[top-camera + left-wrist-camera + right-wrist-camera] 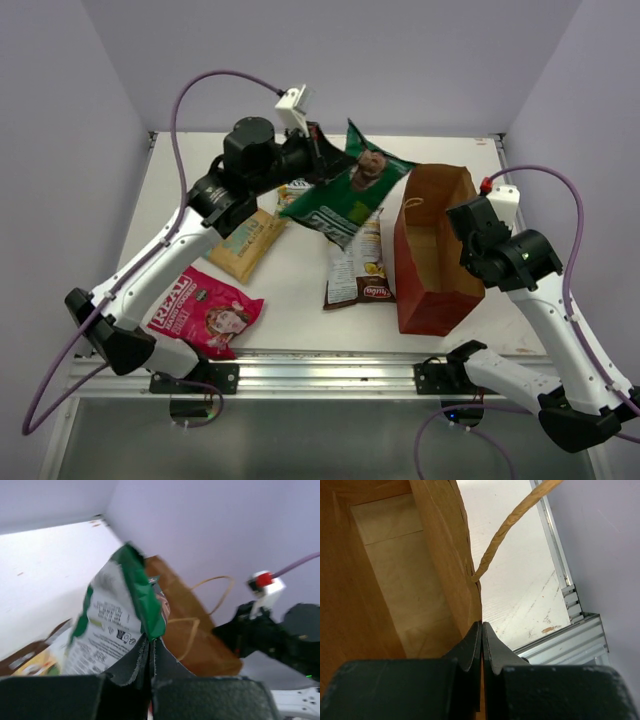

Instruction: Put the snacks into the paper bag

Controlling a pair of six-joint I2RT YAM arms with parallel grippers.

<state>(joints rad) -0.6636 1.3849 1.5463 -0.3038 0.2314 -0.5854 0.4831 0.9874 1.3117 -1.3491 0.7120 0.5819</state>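
Observation:
My left gripper [318,152] is shut on a corner of the dark green packet [347,190] and holds it in the air, left of the paper bag [432,255]. In the left wrist view the packet [117,617] hangs from the gripper [150,645], with the bag [187,630] behind it. My right gripper [481,626] is shut on the bag's right wall [447,555], holding it open. The pink-red packet [205,312], the tan-and-teal packet [248,243] and the white-and-brown packet [362,262] lie on the table. The small green-yellow packet [298,190] is mostly hidden.
The white table [290,290] has a metal rail [330,365] along its near edge. Purple walls close in the back and sides. The right arm's cable [545,175] loops to the right of the bag.

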